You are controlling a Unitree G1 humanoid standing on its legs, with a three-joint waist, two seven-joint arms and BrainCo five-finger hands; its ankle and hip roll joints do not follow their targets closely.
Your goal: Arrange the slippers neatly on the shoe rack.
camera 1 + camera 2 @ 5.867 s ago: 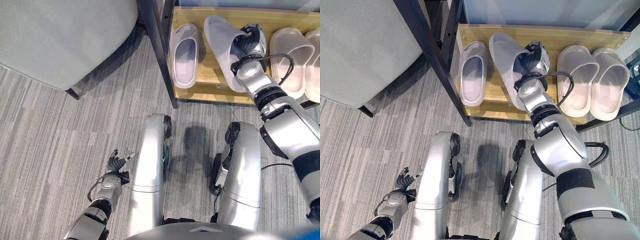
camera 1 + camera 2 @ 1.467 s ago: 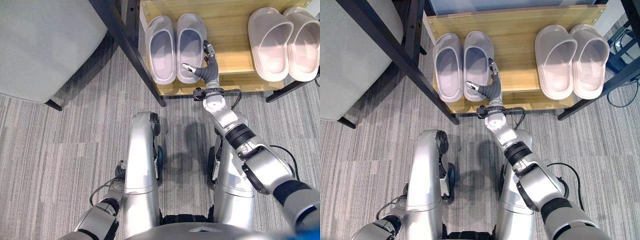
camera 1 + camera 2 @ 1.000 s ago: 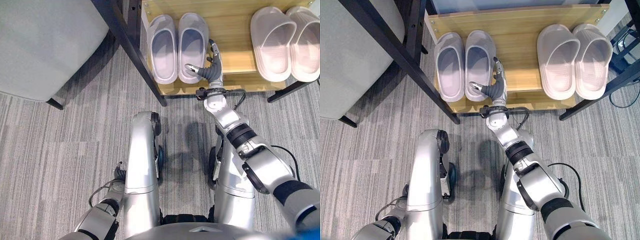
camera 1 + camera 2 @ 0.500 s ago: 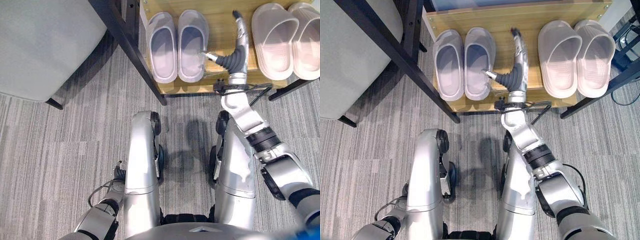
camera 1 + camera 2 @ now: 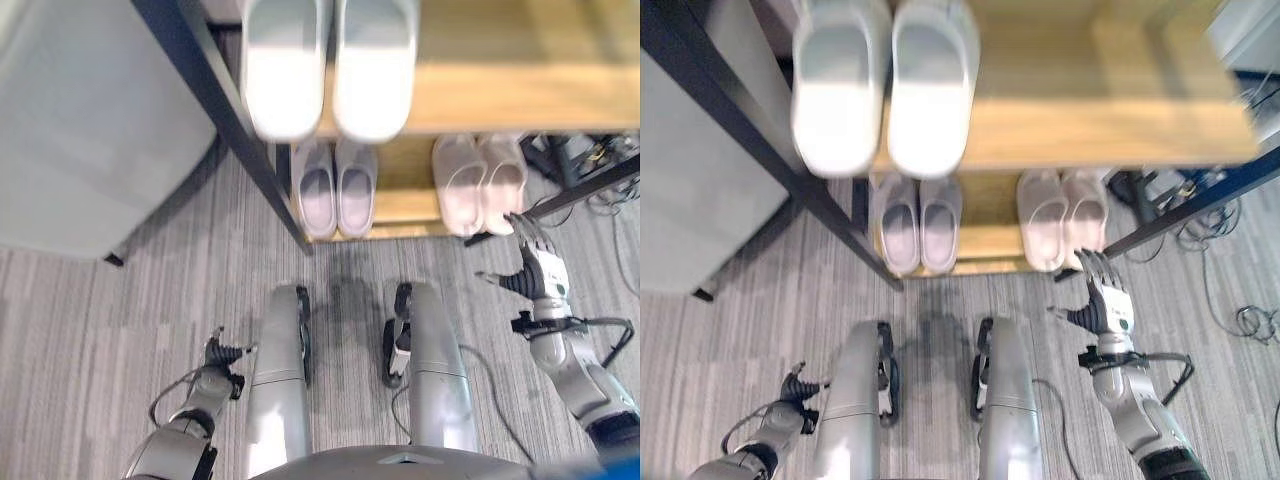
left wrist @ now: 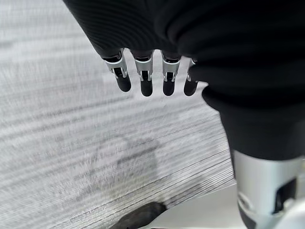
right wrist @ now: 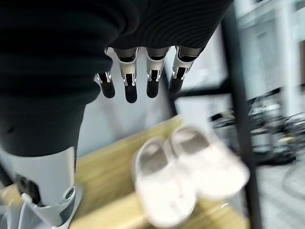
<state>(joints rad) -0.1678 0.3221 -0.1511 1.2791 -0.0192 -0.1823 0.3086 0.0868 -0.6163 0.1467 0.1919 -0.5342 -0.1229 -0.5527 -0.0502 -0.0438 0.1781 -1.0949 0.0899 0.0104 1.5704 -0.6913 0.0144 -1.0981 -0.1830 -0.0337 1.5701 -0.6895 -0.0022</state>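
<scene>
Two pairs of slippers sit side by side on the shoe rack's lower shelf: a grey pair at left, a beige pair at right. Another grey pair rests on the upper shelf. The right hand hovers with fingers spread, empty. The left hand hangs over carpet, fingers relaxed, empty

Grey chair on striped carpet

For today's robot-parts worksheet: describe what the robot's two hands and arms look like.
Both arms are silver-grey. The right hand and left hand have silver fingers with dark tips, and a dark ribbed cover over the palm and thumb base. A black cable loops beside each forearm.
</scene>
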